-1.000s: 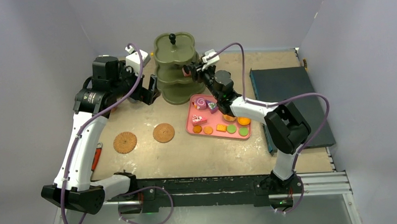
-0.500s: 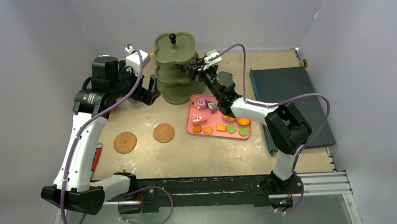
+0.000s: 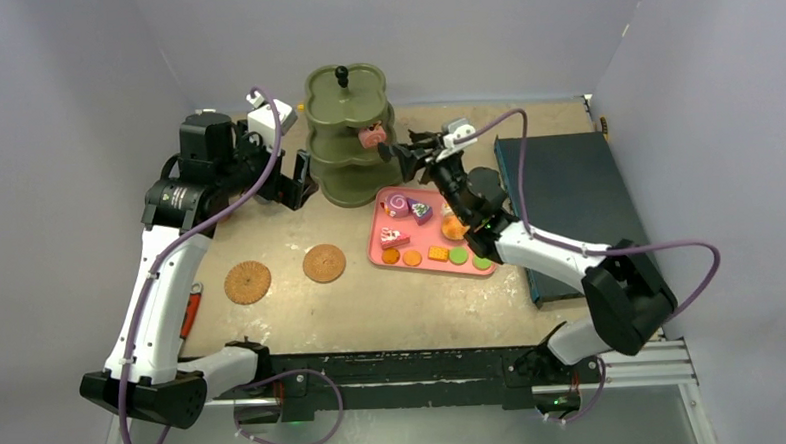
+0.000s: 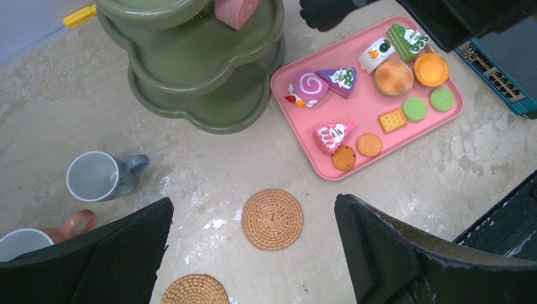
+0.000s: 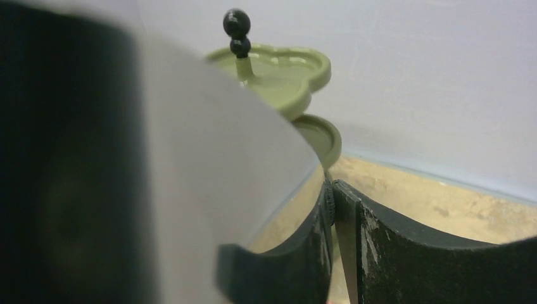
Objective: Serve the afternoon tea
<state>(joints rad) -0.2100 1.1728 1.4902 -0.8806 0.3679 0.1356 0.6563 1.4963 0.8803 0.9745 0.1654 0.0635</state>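
The olive three-tier stand stands at the back centre. A pink pastry lies on the edge of its middle tier and also shows in the left wrist view. My right gripper is just right of that pastry, apart from it; its fingers are part open, empty. My left gripper hangs open left of the stand, over a brown coaster. A grey-blue cup and a terracotta cup stand left of the stand. Several pastries lie on the pink tray.
A second coaster lies left of the first. A dark blue slab fills the table's right side. A red-handled tool lies at the left edge. Grey walls enclose the table.
The right gripper has let go of the pink pastry on the stand's middle tier, opened wider, and drawn back to the right; its elbow swung right. The left arm has barely moved.
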